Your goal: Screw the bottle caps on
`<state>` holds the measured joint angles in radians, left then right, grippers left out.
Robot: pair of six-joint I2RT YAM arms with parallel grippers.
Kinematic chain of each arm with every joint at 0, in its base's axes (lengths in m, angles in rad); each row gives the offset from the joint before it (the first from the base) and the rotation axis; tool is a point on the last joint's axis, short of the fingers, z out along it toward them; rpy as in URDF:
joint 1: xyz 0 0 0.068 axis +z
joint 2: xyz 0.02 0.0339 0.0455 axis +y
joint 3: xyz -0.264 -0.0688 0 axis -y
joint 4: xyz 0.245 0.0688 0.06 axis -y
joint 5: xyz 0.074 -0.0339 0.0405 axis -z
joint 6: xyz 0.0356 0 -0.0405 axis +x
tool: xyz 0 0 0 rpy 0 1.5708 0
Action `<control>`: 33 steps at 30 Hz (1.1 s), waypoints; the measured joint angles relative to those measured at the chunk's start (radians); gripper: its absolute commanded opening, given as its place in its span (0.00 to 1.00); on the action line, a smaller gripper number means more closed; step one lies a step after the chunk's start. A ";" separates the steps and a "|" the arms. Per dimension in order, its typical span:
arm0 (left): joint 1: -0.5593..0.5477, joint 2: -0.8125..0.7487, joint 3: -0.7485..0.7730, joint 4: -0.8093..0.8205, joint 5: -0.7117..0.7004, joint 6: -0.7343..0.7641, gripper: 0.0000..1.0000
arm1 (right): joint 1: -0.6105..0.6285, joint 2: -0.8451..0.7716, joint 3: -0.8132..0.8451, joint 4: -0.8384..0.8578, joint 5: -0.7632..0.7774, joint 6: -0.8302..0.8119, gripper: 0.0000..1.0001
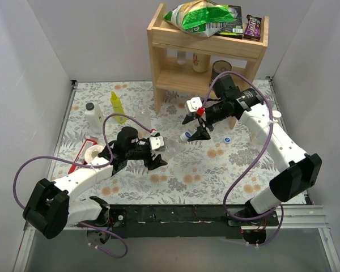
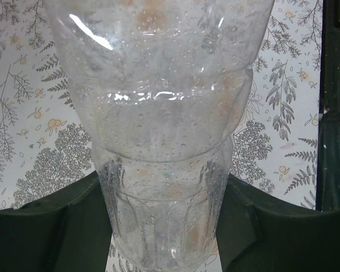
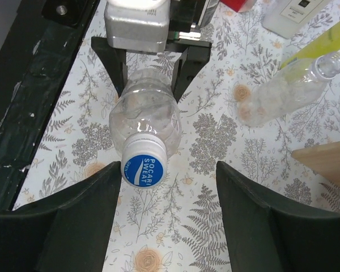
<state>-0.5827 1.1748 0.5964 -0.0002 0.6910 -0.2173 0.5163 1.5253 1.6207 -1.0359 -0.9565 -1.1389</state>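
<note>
A clear bottle (image 2: 164, 130) lies level above the table, with my left gripper (image 2: 164, 226) shut on its base end. In the top view the left gripper (image 1: 157, 153) holds this bottle (image 1: 170, 146) with its neck pointing right. A white bottle cap with a blue top (image 3: 143, 164) sits on the neck. My right gripper (image 3: 168, 174) is open around it, the cap close by its left finger and apart from the right one. From above, the right gripper (image 1: 194, 129) hangs at the cap (image 1: 184, 137). A loose blue cap (image 1: 227, 139) lies on the table to its right. A second clear bottle (image 3: 283, 93) stands uncapped.
A yellow squeeze bottle (image 1: 118, 106) and a white black-capped bottle (image 1: 93, 116) stand at the back left. A wooden shelf (image 1: 207, 48) with snacks is at the back. A tape roll (image 1: 94, 153) and a red tool (image 1: 79, 158) lie at the left.
</note>
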 measured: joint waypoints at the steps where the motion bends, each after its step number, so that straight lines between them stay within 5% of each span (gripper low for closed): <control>1: 0.000 0.000 0.004 0.000 0.002 0.001 0.00 | 0.003 0.006 0.000 -0.009 0.005 -0.015 0.71; 13: 0.001 0.017 0.011 0.001 0.013 0.003 0.00 | 0.024 0.043 0.024 -0.080 0.019 -0.069 0.53; 24: 0.002 0.033 0.025 -0.009 0.003 -0.022 0.00 | 0.026 0.085 0.075 -0.118 0.003 0.012 0.17; 27: -0.004 0.033 0.020 -0.010 -0.059 -0.045 0.00 | 0.018 0.123 0.083 -0.065 0.009 0.151 0.02; 33: -0.098 0.024 -0.020 0.073 -0.399 -0.115 0.00 | -0.046 0.182 0.005 0.238 0.024 0.890 0.01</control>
<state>-0.6807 1.1984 0.5766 0.0727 0.2920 -0.3321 0.4702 1.7077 1.6260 -0.7979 -0.9321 -0.2489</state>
